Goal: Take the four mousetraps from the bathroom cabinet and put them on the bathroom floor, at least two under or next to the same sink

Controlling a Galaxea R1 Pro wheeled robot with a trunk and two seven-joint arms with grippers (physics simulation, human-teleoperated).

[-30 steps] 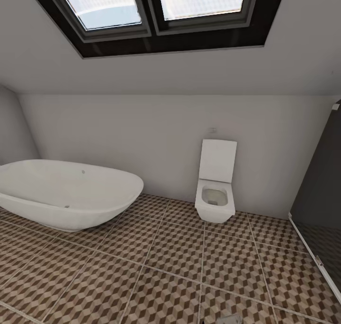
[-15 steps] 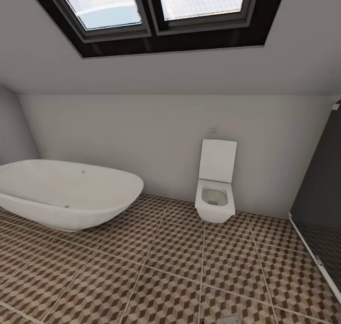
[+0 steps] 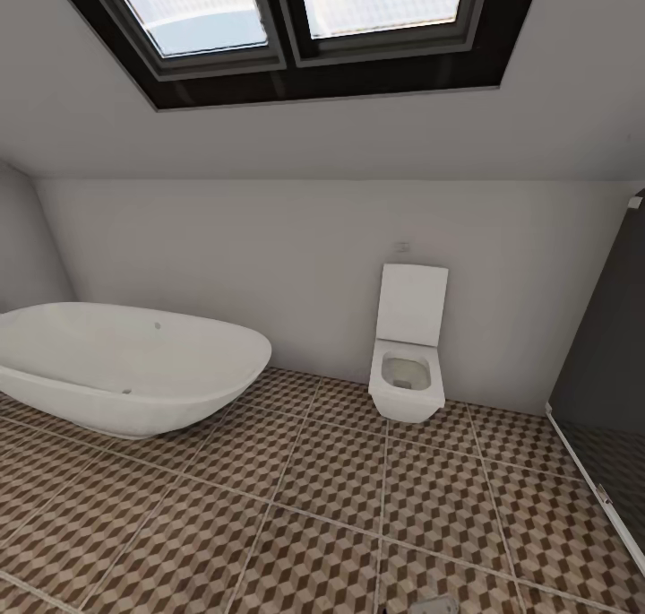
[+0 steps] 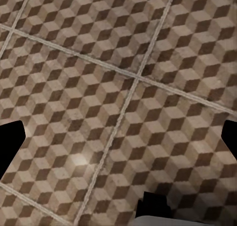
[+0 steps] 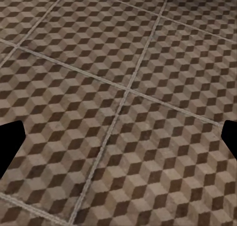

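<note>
The bathroom floor [image 3: 313,506], tiled in a brown, beige and white cube pattern with pale grout lines, spreads across the lower half of the head view. The left wrist view looks down on the bathroom floor [image 4: 98,87], and my left gripper [image 4: 118,144] is open, its dark fingertips [image 4: 10,147] far apart with nothing between them. My right gripper [image 5: 118,142] is open in the same way over the bathroom floor [image 5: 123,63], holding nothing. The mousetraps, the cabinet and the sink are out of view.
A white oval bathtub [image 3: 125,367] stands at the left against the wall. A white square toilet [image 3: 408,363] hangs on the far wall right of centre. A dark glass shower wall [image 3: 605,372] closes the right side. A skylight [image 3: 305,22] sits in the sloped ceiling.
</note>
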